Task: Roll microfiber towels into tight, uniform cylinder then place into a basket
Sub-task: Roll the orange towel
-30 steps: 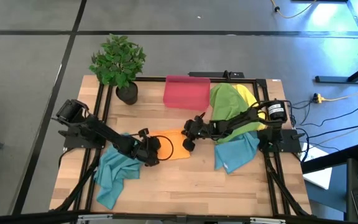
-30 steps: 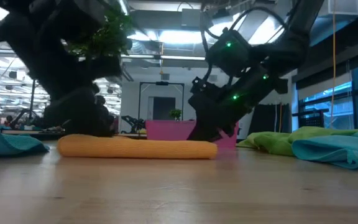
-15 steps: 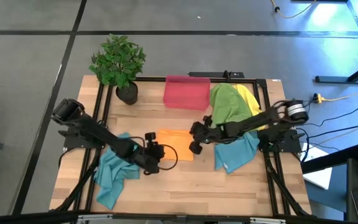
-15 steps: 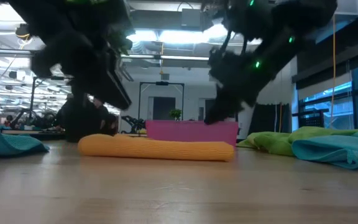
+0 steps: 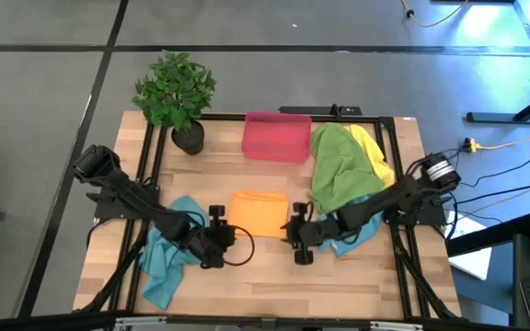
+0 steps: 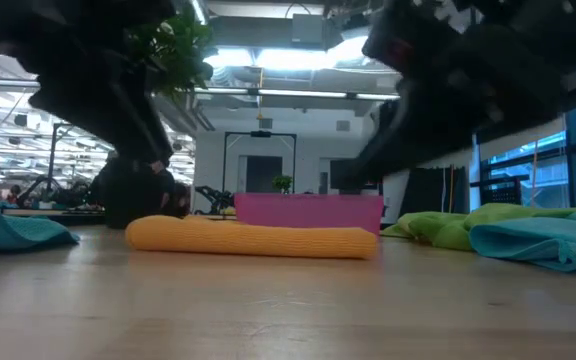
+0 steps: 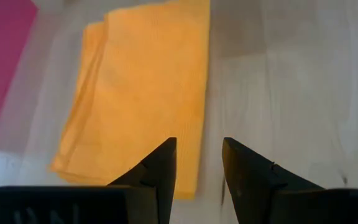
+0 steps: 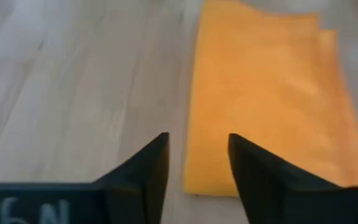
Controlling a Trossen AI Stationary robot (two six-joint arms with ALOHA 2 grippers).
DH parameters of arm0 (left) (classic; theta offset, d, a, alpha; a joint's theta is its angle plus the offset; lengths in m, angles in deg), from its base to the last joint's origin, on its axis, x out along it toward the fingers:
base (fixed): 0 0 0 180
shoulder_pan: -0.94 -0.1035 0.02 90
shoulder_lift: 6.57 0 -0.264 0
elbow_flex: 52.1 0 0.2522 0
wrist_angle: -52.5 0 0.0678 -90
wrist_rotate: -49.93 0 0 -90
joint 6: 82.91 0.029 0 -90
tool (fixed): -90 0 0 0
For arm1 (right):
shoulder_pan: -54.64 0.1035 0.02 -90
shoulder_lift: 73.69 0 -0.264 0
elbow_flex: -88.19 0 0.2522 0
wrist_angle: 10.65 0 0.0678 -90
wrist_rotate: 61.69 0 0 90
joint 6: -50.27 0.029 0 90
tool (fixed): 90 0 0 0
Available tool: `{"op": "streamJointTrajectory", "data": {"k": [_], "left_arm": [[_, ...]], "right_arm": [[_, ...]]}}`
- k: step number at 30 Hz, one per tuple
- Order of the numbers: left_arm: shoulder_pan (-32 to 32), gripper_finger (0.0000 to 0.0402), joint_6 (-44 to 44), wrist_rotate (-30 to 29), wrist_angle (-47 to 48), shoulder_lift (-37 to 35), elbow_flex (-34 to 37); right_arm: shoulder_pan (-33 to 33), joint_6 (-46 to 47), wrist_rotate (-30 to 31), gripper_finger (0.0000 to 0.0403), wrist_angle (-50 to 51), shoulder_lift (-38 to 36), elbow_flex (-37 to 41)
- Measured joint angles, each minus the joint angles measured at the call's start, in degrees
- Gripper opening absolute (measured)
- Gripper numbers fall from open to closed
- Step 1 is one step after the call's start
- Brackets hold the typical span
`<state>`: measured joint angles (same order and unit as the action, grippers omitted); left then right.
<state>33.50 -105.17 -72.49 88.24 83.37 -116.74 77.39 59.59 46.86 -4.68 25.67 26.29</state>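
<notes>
Mid-table, the folded orange towel (image 5: 259,212) lies flat between left gripper (image 7: 197,163) and right gripper (image 8: 196,163), both parted and empty. Low down, both arms blur dark, the pink basket (image 5: 277,136) in full view at the far edge; white marks "6N" show, cut off, on the right wrist.

wooden table (image 5: 274,276), towels (image 5: 259,212), basket (image 5: 276,136), plant (image 5: 175,90)

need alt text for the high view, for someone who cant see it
A folded orange microfiber towel lies mid-table between the left end effector and right end effector, both open and empty. Behind it sits a red-pink plastic basket.
</notes>
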Motion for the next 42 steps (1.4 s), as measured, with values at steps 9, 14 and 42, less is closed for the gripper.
{"op": "streamJointTrajectory", "data": {"k": [9, 14, 42], "left_arm": [[0.0, 0.0146, 0.3, 1.6, -2.3, 0.0, 2.7], [-0.4, 0.0185, 0.1, 1.5, -5.1, 0.0, 4.1], [-2.7, 0.0204, 12.5, 0.1, -13.2, 7.7, 8.1]], "right_arm": [[2.3, -6.3, 8.3, 0.0224, -2.1, 6.2, 0.0], [2.5, -8.7, 8.9, 0.0225, -2.3, 6.9, 0.0], [2.6, -11.0, 10.7, 0.0225, -5.9, 11.4, -0.3]]}}
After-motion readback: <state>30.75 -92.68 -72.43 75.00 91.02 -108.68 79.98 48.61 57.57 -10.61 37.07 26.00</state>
